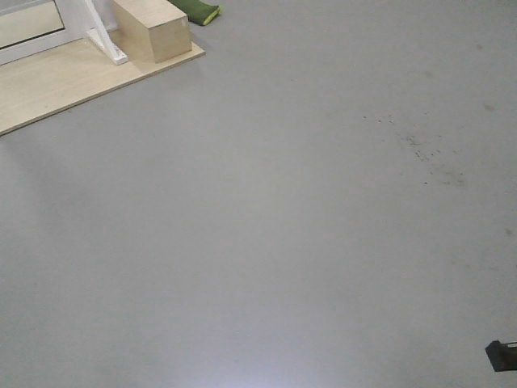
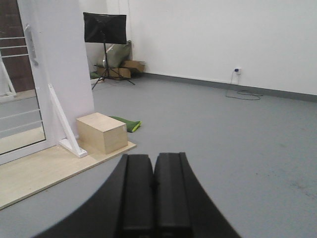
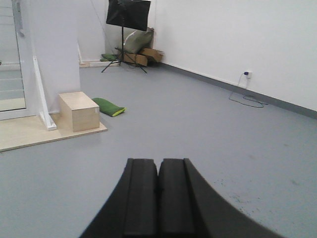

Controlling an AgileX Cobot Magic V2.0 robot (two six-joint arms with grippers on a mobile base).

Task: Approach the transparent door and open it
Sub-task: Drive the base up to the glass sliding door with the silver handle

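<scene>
Closest in, on the left wrist view: left gripper (image 2: 153,163), black. Sits fully closed, pads flush against each other, grips nothing. Same story on the right wrist view: right gripper (image 3: 158,168), pressed together seam to seam, holds nothing. Both hanging over grey floor (image 2: 223,148), out of contact with everything around.

Front view now: floor again, wide and grey. Scatter of dark specks (image 1: 428,153) off to the right, and a small black part (image 1: 501,356) poking in at the bottom-right edge.

Further out, up and to the left: pale wooden platform (image 2: 44,173), flat on the floor. At its right end, a wooden box (image 2: 101,133). Just beside the box, a white brace (image 2: 64,119) slanting up against a broad white post (image 2: 64,59). Just past the platform's edge, down on the floor, a green bag (image 2: 126,124).

And there, on the platform's left side: door (image 2: 20,114). Glass in a white frame, thin white bars running across, grey handle (image 2: 30,44) upright on the stile next to the post. Well apart from both grippers, off to their left. Open or closed: cannot tell, cut off by the left edge of the view.

Farthest back: black stand (image 2: 104,29) on a tripod, cardboard boxes (image 2: 131,67) piled in the corner behind it. Then white wall (image 2: 223,39), a socket (image 2: 237,70) low on it, and a cable (image 2: 245,94) trailing down to the floor.
</scene>
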